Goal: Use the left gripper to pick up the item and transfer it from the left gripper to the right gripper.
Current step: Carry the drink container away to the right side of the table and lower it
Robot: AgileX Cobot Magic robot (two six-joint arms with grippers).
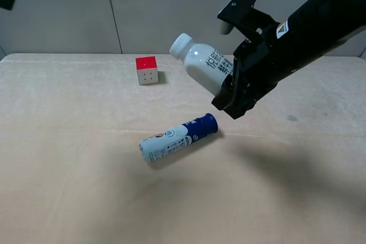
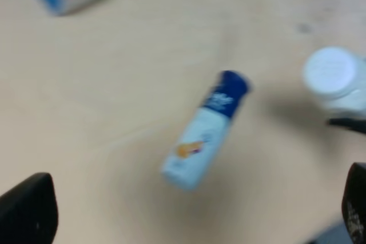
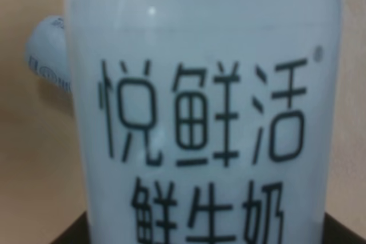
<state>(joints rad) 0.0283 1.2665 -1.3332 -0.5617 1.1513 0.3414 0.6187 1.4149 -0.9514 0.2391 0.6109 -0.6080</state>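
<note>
**Over the table: bottle sits in the right gripper, handover looks done**

At upper left of the high view, only two black tips of the left gripper (image 2: 191, 212) show, raised well clear of the table (image 1: 68, 187). Its wrist view has one finger (image 2: 28, 210) at the lower left corner and the other at the lower right, spread wide with nothing between them.

Right of that, near the back, stands one cube (image 1: 147, 70) with a red top. Below it and toward the middle, one blue-and-white tube (image 1: 178, 137) lies on its side, blue cap pointing to the upper right.

Above the tube, the bottle (image 1: 201, 64) hangs in the air, tilted, with its white cap toward the upper left. The right gripper (image 1: 229, 92) pinches it at the base end; in the right wrist view the black lettering fills the frame, with dark fingers at both lower corners.

By my reading, pickup and transfer are both finished. Little is left, at most drawing the arms apart.

Count: one bottle, one tube, one cube, two grippers.
</note>
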